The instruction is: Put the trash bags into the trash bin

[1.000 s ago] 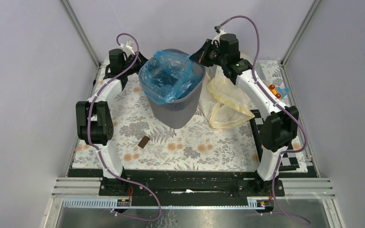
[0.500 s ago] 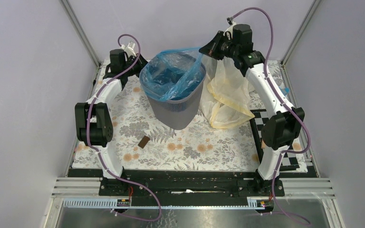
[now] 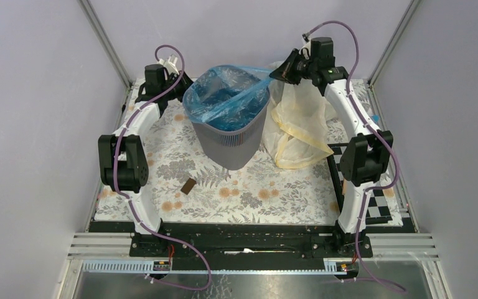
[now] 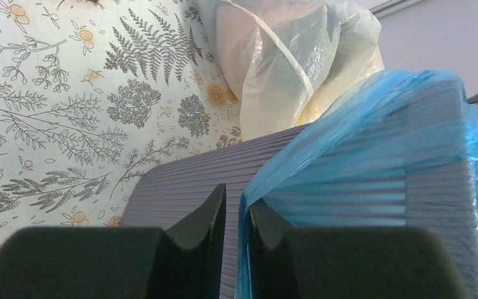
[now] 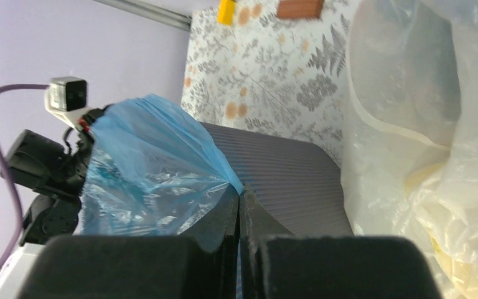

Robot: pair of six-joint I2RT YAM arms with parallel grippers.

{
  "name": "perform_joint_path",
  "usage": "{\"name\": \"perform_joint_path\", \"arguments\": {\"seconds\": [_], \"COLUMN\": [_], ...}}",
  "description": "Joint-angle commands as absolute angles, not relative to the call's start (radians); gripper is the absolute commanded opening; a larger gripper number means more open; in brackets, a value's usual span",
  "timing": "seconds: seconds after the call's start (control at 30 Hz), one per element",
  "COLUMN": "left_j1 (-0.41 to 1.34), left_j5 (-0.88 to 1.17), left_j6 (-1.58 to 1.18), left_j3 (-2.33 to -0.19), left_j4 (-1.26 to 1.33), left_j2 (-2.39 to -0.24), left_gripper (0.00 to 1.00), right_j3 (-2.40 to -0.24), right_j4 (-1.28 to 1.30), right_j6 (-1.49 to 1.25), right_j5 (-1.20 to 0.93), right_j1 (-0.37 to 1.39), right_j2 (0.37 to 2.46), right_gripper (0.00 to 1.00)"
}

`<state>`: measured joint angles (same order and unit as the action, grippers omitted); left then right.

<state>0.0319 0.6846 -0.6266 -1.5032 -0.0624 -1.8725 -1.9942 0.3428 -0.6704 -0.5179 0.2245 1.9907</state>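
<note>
Floral cloth, right tool pinching blue bag, wrist and top views

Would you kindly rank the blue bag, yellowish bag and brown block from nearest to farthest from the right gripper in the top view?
1. Blue bag: edge pinched in the right gripper, over the trash bin.
2. Yellowish bag: just beneath the gripper, right of the bin.
3. Brown block: far off, front left on the mat.
</note>
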Motion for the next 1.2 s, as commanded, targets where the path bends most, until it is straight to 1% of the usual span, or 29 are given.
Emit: {"name": "perform_joint_path", "arguments": {"seconds": [0.0,0.1,0.17,0.27,0.43,0.47,0.53,0.67,0.73,0.77,0.83,0.9,0.97,1.03,1.17], "left_j1": [0.050,0.054,0.054,0.054,0.047,0.045,0.040,0.031,0.024,0.021,0.013,0.009,0.008,0.008,0.008], "left_j5": [0.660,0.656,0.650,0.621,0.543,0.522,0.480,0.422,0.411,0.410,0.410,0.410,0.422,0.432,0.450], "left_j6": [-0.606,-0.616,-0.622,-0.612,-0.593,-0.591,-0.587,-0.588,-0.585,-0.583,-0.581,-0.581,-0.581,-0.582,-0.586], "left_j3": [-1.497,-1.487,-1.481,-1.488,-1.540,-1.551,-1.562,-1.562,-1.562,-1.561,-1.555,-1.544,-1.535,-1.531,-1.520], "left_j4": [-0.052,-0.052,-0.053,-0.067,-0.146,-0.166,-0.196,-0.226,-0.237,-0.243,-0.250,-0.248,-0.241,-0.238,-0.221], "left_j2": [-1.818,-1.817,-1.810,-1.784,-1.746,-1.738,-1.720,-1.677,-1.665,-1.661,-1.651,-1.643,-1.643,-1.653,-1.666], "left_gripper": [0.19,0.19,0.22,0.30,0.46,0.49,0.55,0.67,0.71,0.72,0.72,0.72,0.72,0.71,0.70], "right_j3": [-1.964,-1.949,-1.951,-1.979,-2.031,-2.033,-2.036,-2.041,-2.061,-2.074,-2.092,-2.089,-2.076,-2.066,-2.072], "right_j4": [0.357,0.357,0.364,0.398,0.471,0.486,0.514,0.548,0.566,0.575,0.594,0.605,0.607,0.614,0.650], "right_j6": [-0.641,-0.631,-0.622,-0.598,-0.549,-0.540,-0.518,-0.485,-0.481,-0.480,-0.481,-0.480,-0.478,-0.474,-0.449], "right_j5": [-0.608,-0.639,-0.646,-0.618,-0.533,-0.523,-0.497,-0.451,-0.446,-0.447,-0.451,-0.450,-0.450,-0.448,-0.402], "right_j1": [0.218,0.218,0.216,0.209,0.199,0.199,0.199,0.198,0.198,0.198,0.199,0.199,0.201,0.206,0.230], "right_j2": [2.010,2.008,1.999,1.969,1.910,1.898,1.883,1.856,1.850,1.849,1.845,1.829,1.806,1.789,1.759], "right_gripper": [0.00,0.00,0.05,0.12,0.14,0.17,0.29,0.40,0.44,0.48,0.52,0.59,0.67,0.71,0.85]}}
